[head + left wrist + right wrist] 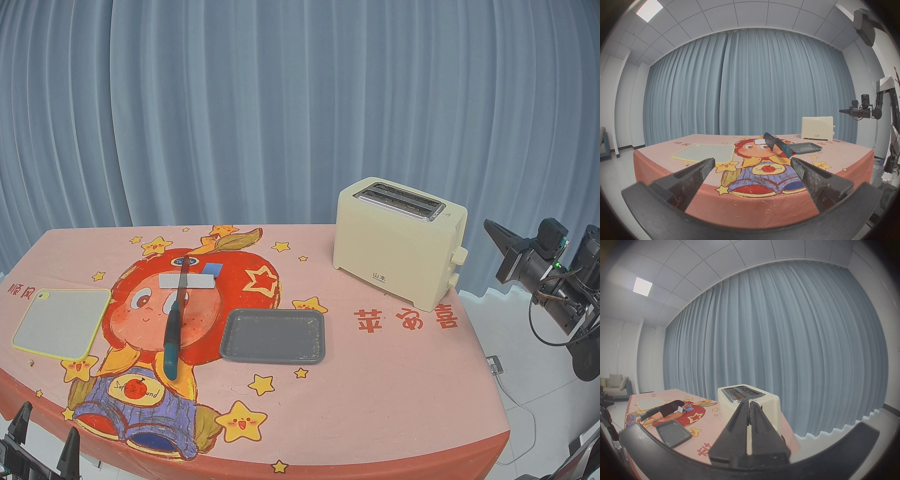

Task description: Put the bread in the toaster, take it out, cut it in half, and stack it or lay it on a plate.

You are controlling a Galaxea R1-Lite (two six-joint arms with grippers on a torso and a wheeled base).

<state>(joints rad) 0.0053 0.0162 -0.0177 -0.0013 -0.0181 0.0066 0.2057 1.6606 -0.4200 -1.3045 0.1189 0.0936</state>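
My right gripper [748, 403] hung clenched, left gripper [752, 161] released; a careless swing could have toppled the cream two-slot plastic toaster [400, 240].

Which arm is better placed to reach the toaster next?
Probably right. The right gripper, shut, hangs beside the toaster; the left gripper, open, is at the near left edge of the table.

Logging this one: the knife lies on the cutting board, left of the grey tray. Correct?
Not quite. The knife is left of the grey tray, but it lies on the tablecloth beside the cutting board, not on it; the head view shows this.
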